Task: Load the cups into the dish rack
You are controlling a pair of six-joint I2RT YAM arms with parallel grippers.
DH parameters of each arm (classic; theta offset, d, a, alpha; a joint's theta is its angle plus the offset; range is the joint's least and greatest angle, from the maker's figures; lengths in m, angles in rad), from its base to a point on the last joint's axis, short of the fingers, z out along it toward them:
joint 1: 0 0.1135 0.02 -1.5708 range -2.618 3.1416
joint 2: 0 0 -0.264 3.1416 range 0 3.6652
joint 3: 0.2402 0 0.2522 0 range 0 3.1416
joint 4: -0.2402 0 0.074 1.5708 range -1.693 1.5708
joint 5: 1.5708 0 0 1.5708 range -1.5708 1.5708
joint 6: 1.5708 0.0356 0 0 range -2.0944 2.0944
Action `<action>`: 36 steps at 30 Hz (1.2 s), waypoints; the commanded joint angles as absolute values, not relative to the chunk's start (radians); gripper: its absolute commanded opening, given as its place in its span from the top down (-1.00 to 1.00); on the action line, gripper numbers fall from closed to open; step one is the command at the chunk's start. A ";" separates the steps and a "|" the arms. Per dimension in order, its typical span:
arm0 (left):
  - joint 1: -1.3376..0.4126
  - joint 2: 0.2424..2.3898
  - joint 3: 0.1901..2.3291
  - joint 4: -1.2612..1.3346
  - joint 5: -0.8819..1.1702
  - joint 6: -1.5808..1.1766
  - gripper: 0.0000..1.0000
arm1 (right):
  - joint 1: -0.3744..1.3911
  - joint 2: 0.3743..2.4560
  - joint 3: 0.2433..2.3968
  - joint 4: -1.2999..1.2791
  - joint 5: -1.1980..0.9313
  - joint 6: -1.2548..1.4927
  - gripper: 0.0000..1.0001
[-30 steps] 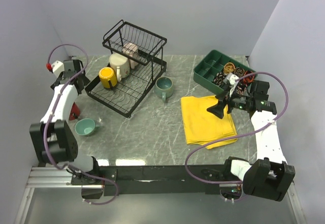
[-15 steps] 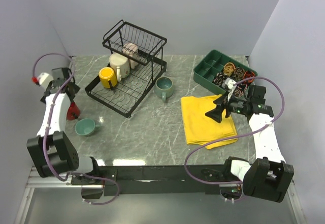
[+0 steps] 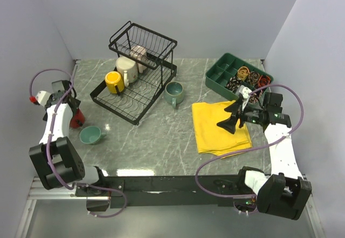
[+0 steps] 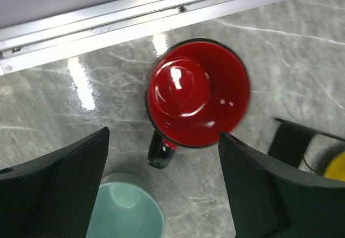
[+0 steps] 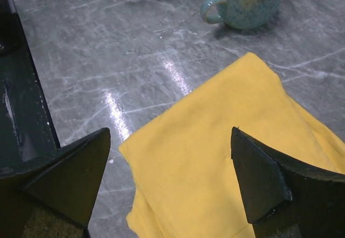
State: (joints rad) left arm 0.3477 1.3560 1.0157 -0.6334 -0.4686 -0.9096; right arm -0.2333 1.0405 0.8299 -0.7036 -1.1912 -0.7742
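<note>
Top external view: six mugs (image 3: 126,66), three of them sitting in one dish rack (image 3: 137,102).
Yellow mug (image 3: 114,81), cream mug (image 3: 128,65) and lilac-beige mug (image 3: 140,54) are sitting inside the rack; teal mug (image 3: 173,92) is standing just right of it, red mug (image 4: 198,100) and green mug (image 3: 90,135) left. Left gripper (image 4: 163,141) is gaping above the red mug; right gripper (image 5: 170,141) is gaping over a yellow cloth (image 3: 213,135).

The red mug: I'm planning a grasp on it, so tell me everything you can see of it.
The red mug stands upright and empty on the grey marbled table, close to its left edge. It looks like glazed ceramic: glossy red inside, with a dark rim and a dark handle that points toward the teal cup nearby, seemingly without touching it. The left hand hovers above it, fingers open on either side, not in contact.
</note>
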 commanded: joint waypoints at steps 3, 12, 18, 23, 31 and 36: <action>0.393 1.387 0.999 -0.608 -0.486 -0.962 -0.69 | -0.226 1.029 0.850 -0.759 -1.238 -0.825 -0.96; 0.439 1.496 1.058 -0.580 -0.448 -0.937 -0.58 | -0.227 1.043 0.850 -0.765 -1.238 -0.830 -0.97; 0.440 1.562 1.088 -0.561 -0.428 -0.922 -0.44 | -0.229 1.048 0.850 -0.761 -1.232 -0.824 -0.98; 0.442 1.604 1.081 -0.535 -0.423 -0.919 -0.29 | -0.229 1.049 0.853 -0.765 -1.232 -0.827 -0.98; 0.443 1.628 1.089 -0.508 -0.419 -0.891 0.10 | -0.229 1.051 0.856 -0.775 -1.230 -0.838 -0.99; 0.448 1.603 1.063 -0.466 -0.379 -0.855 0.61 | -0.229 1.048 0.859 -0.781 -1.236 -0.841 -0.99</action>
